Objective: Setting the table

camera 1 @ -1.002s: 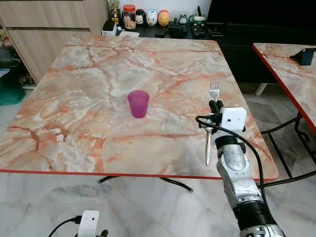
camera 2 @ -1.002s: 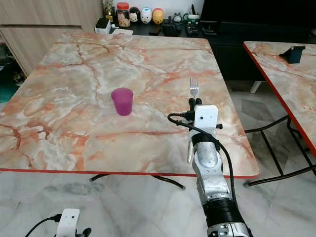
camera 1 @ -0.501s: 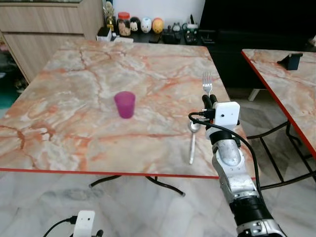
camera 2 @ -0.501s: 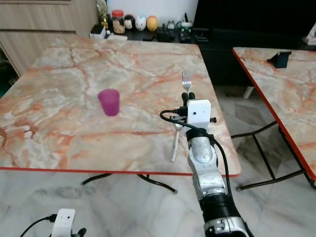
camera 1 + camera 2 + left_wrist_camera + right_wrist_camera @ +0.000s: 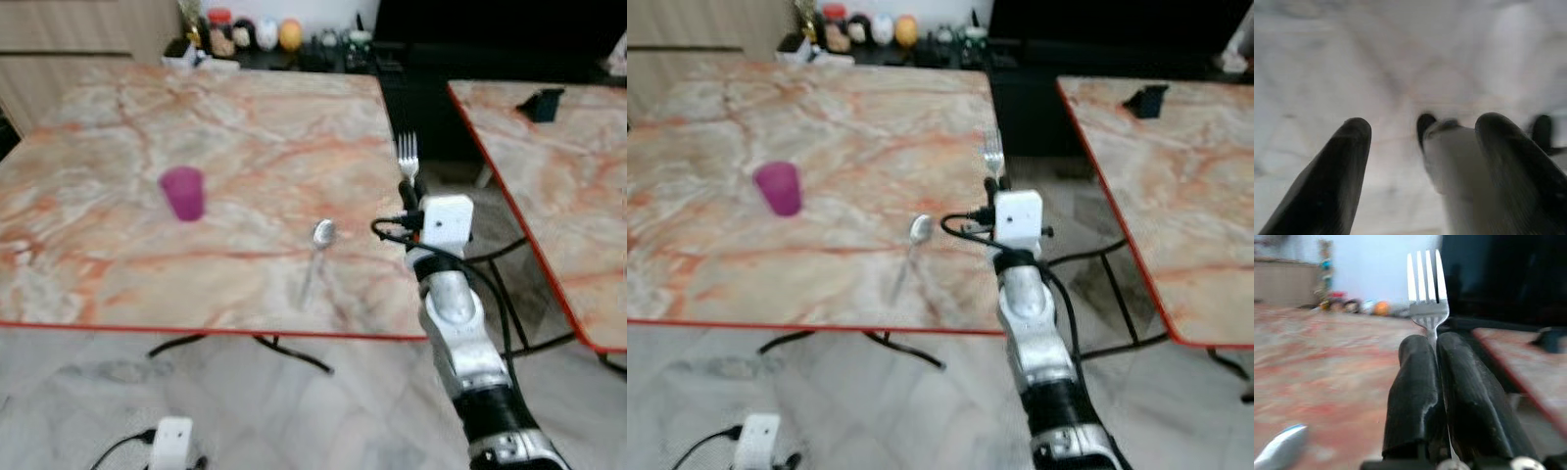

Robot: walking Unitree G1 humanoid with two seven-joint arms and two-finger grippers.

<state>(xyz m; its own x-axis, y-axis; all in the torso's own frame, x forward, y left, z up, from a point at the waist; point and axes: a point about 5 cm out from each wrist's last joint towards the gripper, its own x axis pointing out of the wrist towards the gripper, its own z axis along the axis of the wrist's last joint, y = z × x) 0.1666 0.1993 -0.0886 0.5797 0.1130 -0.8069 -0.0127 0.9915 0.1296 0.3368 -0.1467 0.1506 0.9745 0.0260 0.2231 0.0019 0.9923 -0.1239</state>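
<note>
The right gripper (image 5: pixel 1436 357) is clenched on the fork (image 5: pixel 407 157), tines up, over the table's (image 5: pixel 245 127) right edge. The spoon (image 5: pixel 315 257) lies near the front edge. Carry the fork on to the other table at the right. The left gripper (image 5: pixel 1420 161) hangs open by the floor.

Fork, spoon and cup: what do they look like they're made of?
Fork: bright, reflective tines, likely polished steel, clamped in the right gripper. Spoon: silvery and shiny, probably the same metal. Cup: solid purple with a dull surface, probably plastic, though blur leaves it uncertain.
</note>
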